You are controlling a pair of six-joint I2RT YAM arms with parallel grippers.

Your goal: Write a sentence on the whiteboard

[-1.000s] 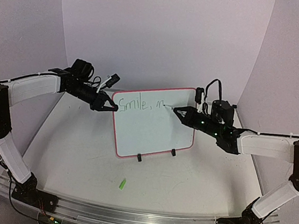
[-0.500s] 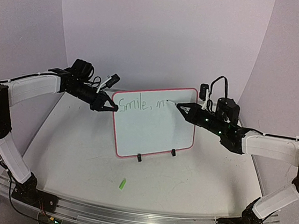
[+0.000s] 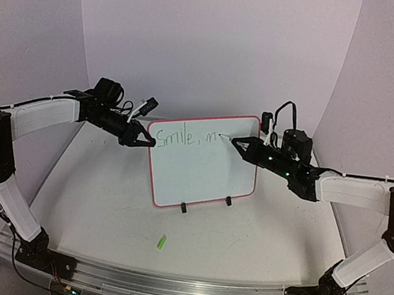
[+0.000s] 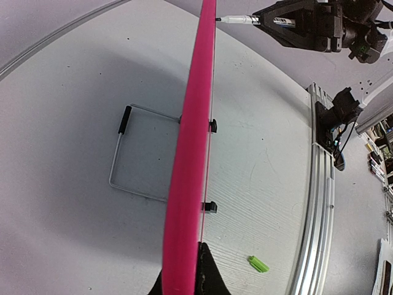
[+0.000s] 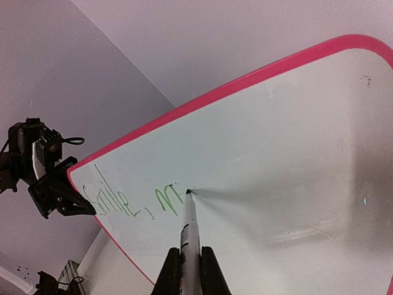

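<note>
Pinching whiteboard (image 3: 201,169) edge: left gripper (image 3: 144,142) | marker (image 5: 188,221) tip on whiteboard: right gripper (image 3: 235,145)

Whiteboard (image 3: 201,169) upright mid-table, walls off the back. Wire stand (image 4: 124,120) behind it. Near table (image 3: 258,233) open, 1 green cap (image 3: 162,242) lying left of centre.

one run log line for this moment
left gripper shut on whiteboard edge | right gripper shut on marker, tip on whiteboard | sentence reads "Smile, m", unfinished | small green object on table
</note>
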